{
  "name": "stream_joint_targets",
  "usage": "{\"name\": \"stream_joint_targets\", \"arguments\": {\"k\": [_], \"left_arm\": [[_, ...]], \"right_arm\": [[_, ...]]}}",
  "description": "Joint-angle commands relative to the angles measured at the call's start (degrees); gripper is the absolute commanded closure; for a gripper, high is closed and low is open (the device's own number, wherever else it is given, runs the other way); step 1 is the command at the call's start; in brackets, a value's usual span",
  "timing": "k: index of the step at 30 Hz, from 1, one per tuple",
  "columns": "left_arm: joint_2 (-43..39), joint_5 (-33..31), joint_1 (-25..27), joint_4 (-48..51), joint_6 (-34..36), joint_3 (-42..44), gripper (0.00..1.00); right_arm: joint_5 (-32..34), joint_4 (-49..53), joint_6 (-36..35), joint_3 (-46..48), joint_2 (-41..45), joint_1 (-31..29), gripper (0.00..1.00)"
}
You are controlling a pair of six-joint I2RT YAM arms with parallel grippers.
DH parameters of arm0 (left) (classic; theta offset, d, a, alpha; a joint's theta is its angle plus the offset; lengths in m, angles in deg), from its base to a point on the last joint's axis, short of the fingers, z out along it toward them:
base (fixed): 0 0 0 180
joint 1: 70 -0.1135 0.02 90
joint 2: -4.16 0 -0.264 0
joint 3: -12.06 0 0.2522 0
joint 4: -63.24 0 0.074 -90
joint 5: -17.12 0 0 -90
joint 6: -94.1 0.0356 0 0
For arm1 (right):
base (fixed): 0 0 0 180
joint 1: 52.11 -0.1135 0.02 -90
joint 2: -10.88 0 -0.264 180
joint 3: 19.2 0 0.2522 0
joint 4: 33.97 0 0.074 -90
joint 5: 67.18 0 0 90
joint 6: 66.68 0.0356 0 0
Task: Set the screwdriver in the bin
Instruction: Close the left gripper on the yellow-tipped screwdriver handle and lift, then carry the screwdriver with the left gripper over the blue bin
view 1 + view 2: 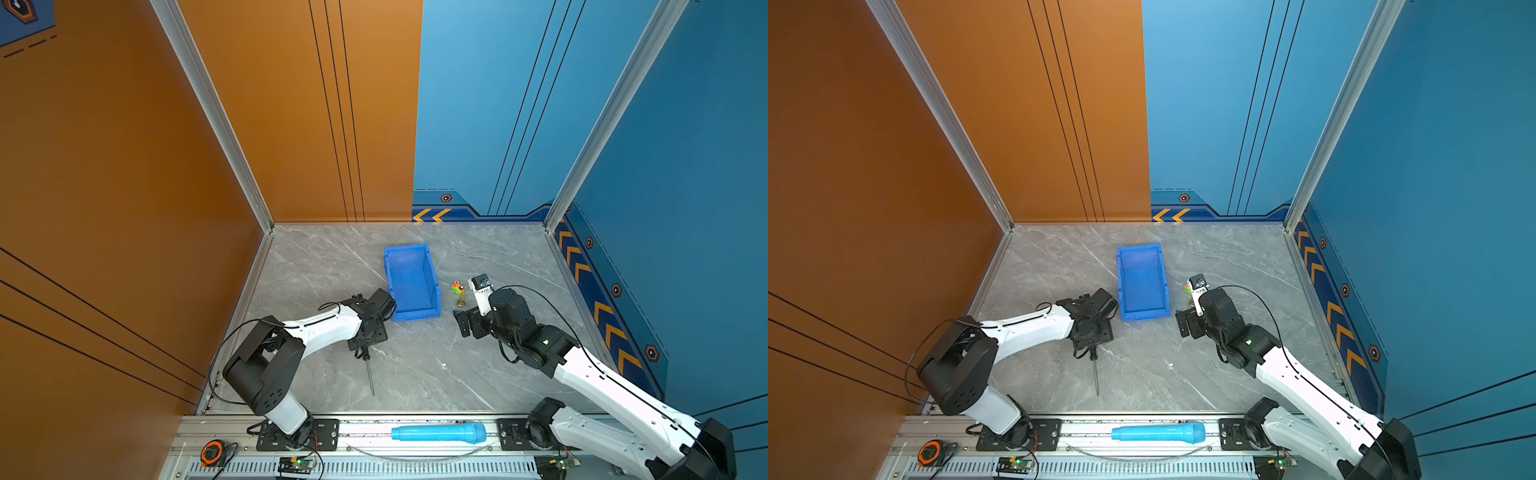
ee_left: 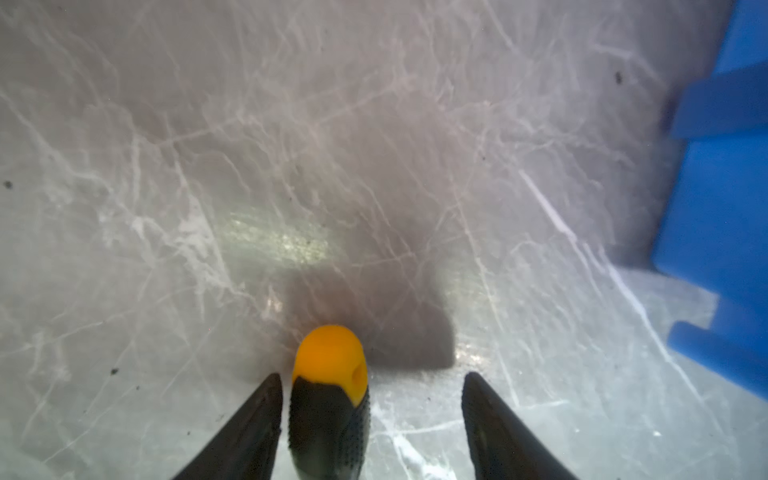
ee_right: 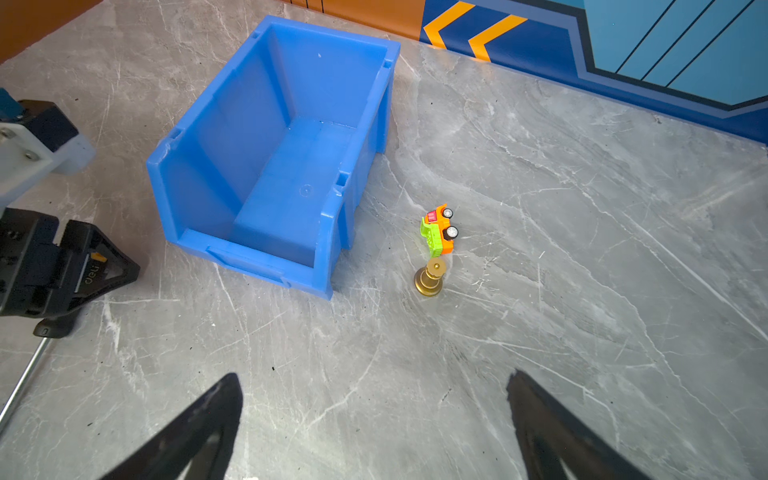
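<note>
Your screwdriver (image 1: pixel 369 376) lies on the bench (image 1: pixel 436 353), shaft toward the near edge, handle farther. Your left hand (image 2: pixel 371 376) straddles the handle, fingers (image 2: pixel 249 424) spread, one seemingly touching it, the other clear. Just beyond, to the right, stands the bin (image 1: pixel 415 314). Right of it, your right hand (image 3: pixel 374 374) hovers spread over the bench.

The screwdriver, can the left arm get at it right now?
Probably yes. The left arm has its jaws open on either side of the screwdriver, whose black handle lies on the table, with nothing else between them. The bin sits off to the side, apart.
</note>
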Motion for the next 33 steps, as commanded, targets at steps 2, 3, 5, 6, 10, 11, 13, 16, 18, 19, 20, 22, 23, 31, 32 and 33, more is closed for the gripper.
{"name": "stream_joint_targets", "arguments": {"k": [2, 3, 5, 6, 10, 11, 13, 16, 18, 19, 20, 22, 23, 31, 32, 33], "left_arm": [[1.1, -1.7, 0.9, 1.7, -0.7, 1.0, 0.39], [1.2, -1.8, 1.1, 1.7, -0.7, 1.0, 0.41], [1.3, -2.1, 1.4, 1.7, -0.7, 1.2, 0.43], [1.3, -2.3, 1.6, 1.7, -0.8, 1.5, 0.45], [1.7, -3.0, 2.3, 1.7, -1.1, 2.1, 0.55], [1.9, -3.2, 2.4, 1.7, -1.4, 2.3, 0.57], [2.1, -3.4, 2.8, 1.7, -1.7, 2.4, 0.61], [2.1, -3.6, 3.3, 1.7, -1.4, 2.4, 0.73], [1.6, -3.9, 3.8, 1.7, -1.2, 2.3, 0.81], [1.4, -4.1, 3.9, 1.7, -1.1, 2.2, 0.84], [1.0, -4.3, 4.0, 1.7, -1.1, 2.1, 0.87], [0.2, -4.3, 4.1, 1.7, -1.0, 1.9, 0.93], [-0.2, -4.3, 4.2, 2.0, -1.0, 1.7, 0.95], [-3.9, -6.6, 7.3, 7.4, 0.8, -5.3, 0.97], [-4.0, -6.5, 7.9, 7.9, 1.1, -6.7, 0.98], [-4.1, -6.4, 8.3, 8.2, 1.4, -7.5, 0.99]], "right_arm": [[-0.3, 1.1, -0.8, -1.0, 1.2, -0.3, 0.00], [-0.1, 1.1, -0.8, -1.0, 1.1, -0.3, 0.00], [-0.1, 0.9, -0.8, -1.2, 0.8, -0.3, 0.00], [-0.1, 0.8, -0.8, -1.3, 0.7, -0.3, 0.00], [0.3, 0.0, -0.7, -1.4, 0.9, -0.4, 0.00], [0.4, -0.1, -0.6, -1.4, 1.0, -0.4, 0.00], [0.3, -0.2, -0.6, -1.4, 1.1, -0.4, 0.00], [0.2, -0.4, -0.5, -1.1, 1.4, -0.3, 0.00], [-0.3, -0.4, -0.4, -1.1, 2.0, -0.3, 0.00], [-0.3, -0.4, -0.4, -0.9, 2.4, -0.3, 0.00], [-0.4, -0.5, -0.4, -0.8, 2.6, -0.4, 0.00], [-0.4, -0.6, -0.5, -0.8, 2.9, -0.3, 0.00], [-0.5, -0.5, -0.5, -0.8, 3.0, -0.3, 0.00], [-0.8, -0.4, -0.4, -0.9, 4.3, -0.1, 0.00], [-0.7, -0.4, -0.4, -0.9, 4.4, -0.1, 0.00], [-0.8, -0.4, -0.2, -0.8, 4.6, 0.0, 0.00]]}}
